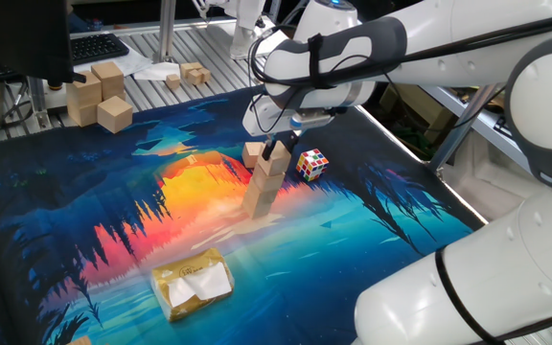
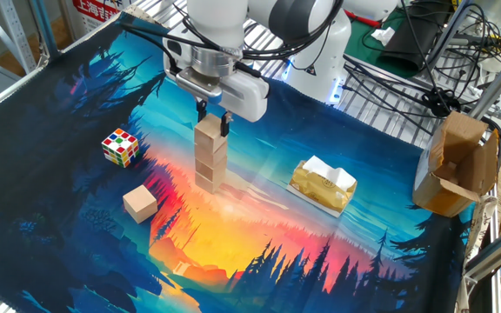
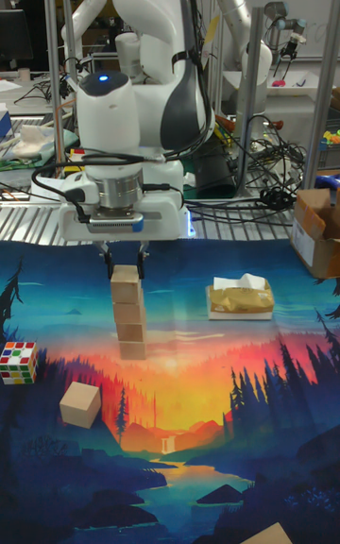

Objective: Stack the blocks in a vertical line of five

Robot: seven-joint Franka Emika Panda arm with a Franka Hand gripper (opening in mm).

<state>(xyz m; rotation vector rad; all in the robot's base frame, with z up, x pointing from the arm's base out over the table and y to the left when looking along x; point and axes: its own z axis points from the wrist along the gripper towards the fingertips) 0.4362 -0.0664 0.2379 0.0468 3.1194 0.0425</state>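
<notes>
Arm reaches over the table, wrist vertical, gripper [image 3: 125, 268] pointing straight down. Fingers [image 2: 225, 124] sit either side of the top block [image 3: 125, 275]; they grip it.

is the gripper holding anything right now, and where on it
The gripper straddles the top block of the stack, fingers at its upper sides. They actually clamp it.
</notes>
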